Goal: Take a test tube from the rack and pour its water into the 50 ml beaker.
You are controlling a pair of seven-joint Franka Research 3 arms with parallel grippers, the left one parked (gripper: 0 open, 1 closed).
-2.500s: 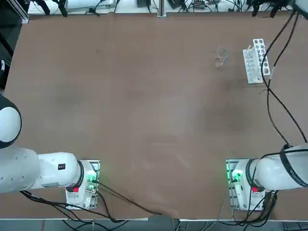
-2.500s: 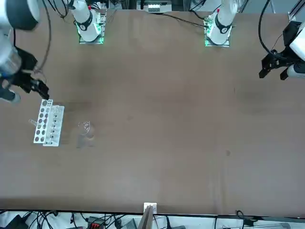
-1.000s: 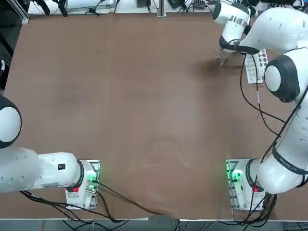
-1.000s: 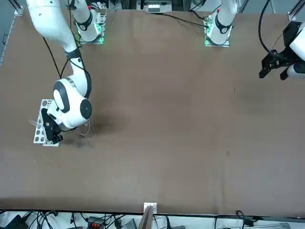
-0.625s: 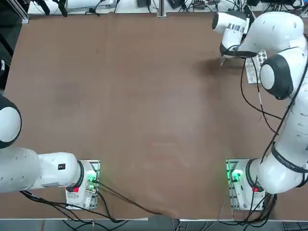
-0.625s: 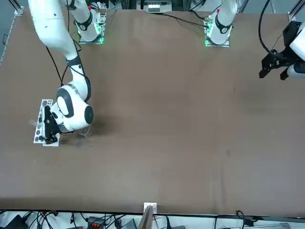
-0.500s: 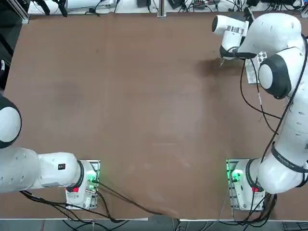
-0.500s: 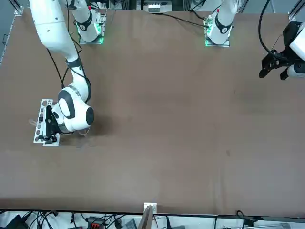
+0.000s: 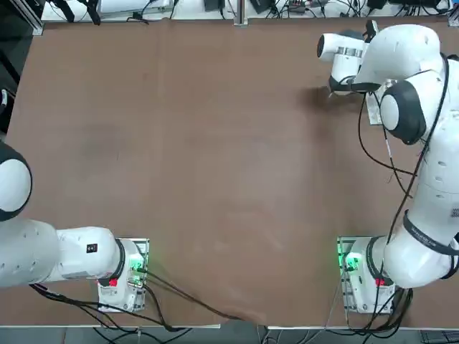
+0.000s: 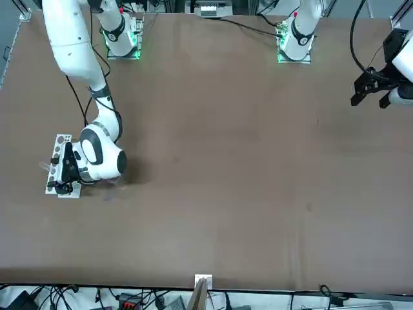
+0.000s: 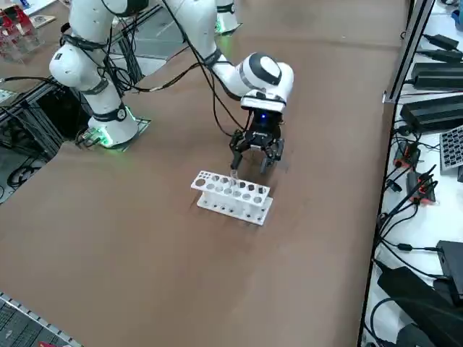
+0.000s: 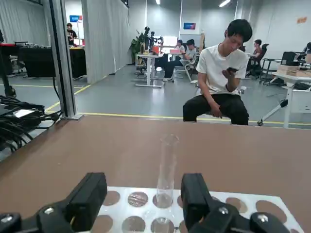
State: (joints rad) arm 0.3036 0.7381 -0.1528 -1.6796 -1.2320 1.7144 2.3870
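Fingers point(image 12: 90, 199) spread wide and empty, right gripper point(image 12: 144, 200) level at the rack point(image 12: 243, 206), straddling the test tube point(image 12: 166, 165) without contact. Tube stands upright in a hole of the rack's far row. Judging by looks: thin glass, light, slick, fragile; pinch gently on the bare upper stem, lift straight. 50 ml beaker hidden behind the arm. Person seated point(image 12: 221, 73) beyond the table point(image 12: 97, 145), no obstruction.
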